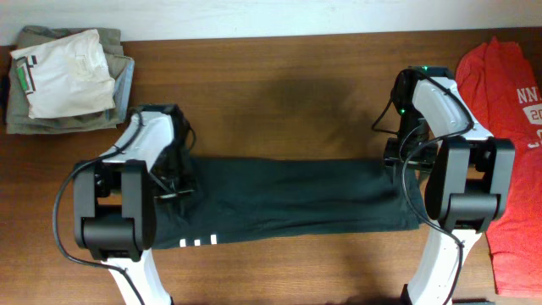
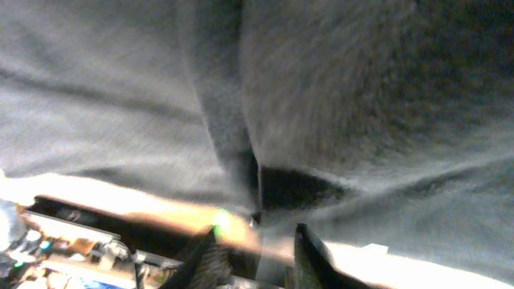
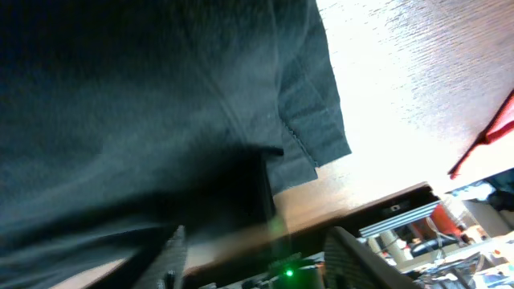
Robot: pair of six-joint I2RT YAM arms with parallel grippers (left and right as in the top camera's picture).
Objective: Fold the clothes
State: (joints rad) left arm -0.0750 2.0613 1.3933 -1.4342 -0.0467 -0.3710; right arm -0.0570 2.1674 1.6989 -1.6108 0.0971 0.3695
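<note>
The black T-shirt (image 1: 288,195) lies folded into a long band across the table, with small white marks (image 1: 197,242) at its front left edge. My left gripper (image 1: 174,182) hovers over the band's left end. In the left wrist view its jaws (image 2: 255,233) stand apart just above the grey-looking cloth (image 2: 321,96), holding nothing. My right gripper (image 1: 398,157) is at the band's right end. Its jaws (image 3: 257,233) are wide open over the dark fabric (image 3: 144,104) and the sleeve hem. A red white-printed T-shirt (image 1: 508,127) lies spread at the far right.
A pile of folded clothes (image 1: 68,76), white on olive, sits at the back left corner. Bare wooden table (image 1: 271,85) stretches behind the black band. The red shirt's edge (image 3: 490,132) shows in the right wrist view. Both arm bases stand at the front edge.
</note>
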